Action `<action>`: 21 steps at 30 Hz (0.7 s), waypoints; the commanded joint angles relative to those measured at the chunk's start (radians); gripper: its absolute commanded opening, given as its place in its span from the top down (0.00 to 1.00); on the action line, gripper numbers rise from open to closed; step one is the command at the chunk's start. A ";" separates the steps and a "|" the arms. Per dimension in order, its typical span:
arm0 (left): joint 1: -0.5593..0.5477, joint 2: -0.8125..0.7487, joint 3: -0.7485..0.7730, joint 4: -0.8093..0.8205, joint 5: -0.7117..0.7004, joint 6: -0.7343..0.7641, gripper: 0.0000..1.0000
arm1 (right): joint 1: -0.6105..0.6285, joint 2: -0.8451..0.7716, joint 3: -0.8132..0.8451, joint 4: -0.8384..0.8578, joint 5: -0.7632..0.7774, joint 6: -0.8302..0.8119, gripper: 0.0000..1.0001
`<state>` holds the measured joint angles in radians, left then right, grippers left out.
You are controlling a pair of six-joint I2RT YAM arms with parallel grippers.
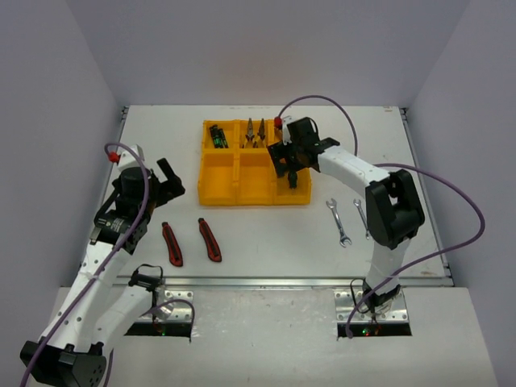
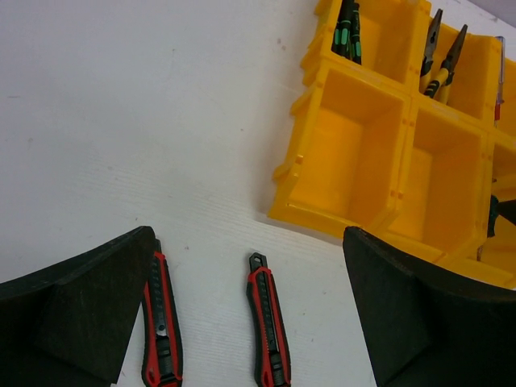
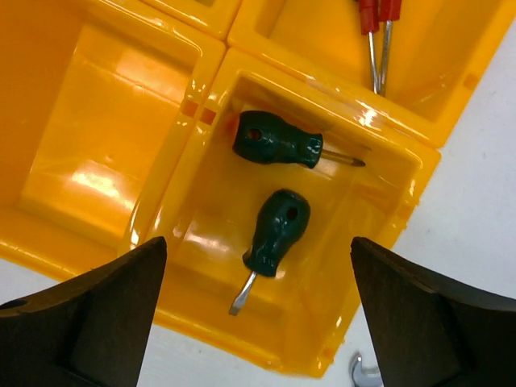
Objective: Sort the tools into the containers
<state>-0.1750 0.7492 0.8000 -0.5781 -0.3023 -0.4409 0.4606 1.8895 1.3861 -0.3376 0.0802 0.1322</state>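
The yellow tray (image 1: 211, 193) sits at the table's far middle. Its far left compartment holds slim green drivers (image 1: 218, 135) and its far middle one holds yellow-handled pliers (image 1: 255, 133). My right gripper (image 1: 289, 171) hovers open and empty over the near right compartment, where two dark green stubby screwdrivers (image 3: 278, 139) (image 3: 274, 230) lie. Red-handled screwdrivers (image 3: 375, 16) lie in the far right compartment. Two red-black utility knives (image 1: 172, 243) (image 1: 210, 239) lie on the table near the left arm. My left gripper (image 1: 165, 181) is open and empty above them (image 2: 161, 322) (image 2: 268, 326).
Two silver wrenches (image 1: 339, 222) (image 1: 362, 218) lie on the table right of the tray, by the right arm. One wrench's tip shows in the right wrist view (image 3: 363, 372). The tray's near left (image 2: 355, 137) and near middle compartments look empty.
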 commanded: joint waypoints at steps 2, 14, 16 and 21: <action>-0.007 0.046 -0.001 0.050 0.041 0.027 0.00 | 0.000 -0.225 -0.020 -0.051 0.059 0.098 0.01; -0.012 0.054 -0.002 0.054 0.060 0.030 0.00 | -0.151 -0.320 -0.288 -0.380 0.089 0.147 0.14; -0.018 0.059 -0.001 0.054 0.068 0.034 0.00 | -0.168 -0.291 -0.326 -0.376 0.072 0.127 0.15; -0.025 0.049 -0.001 0.056 0.071 0.035 0.00 | -0.177 -0.200 -0.366 -0.309 0.003 0.097 0.24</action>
<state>-0.1896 0.8140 0.7979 -0.5649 -0.2474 -0.4210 0.2844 1.6444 1.0198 -0.6939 0.1394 0.2562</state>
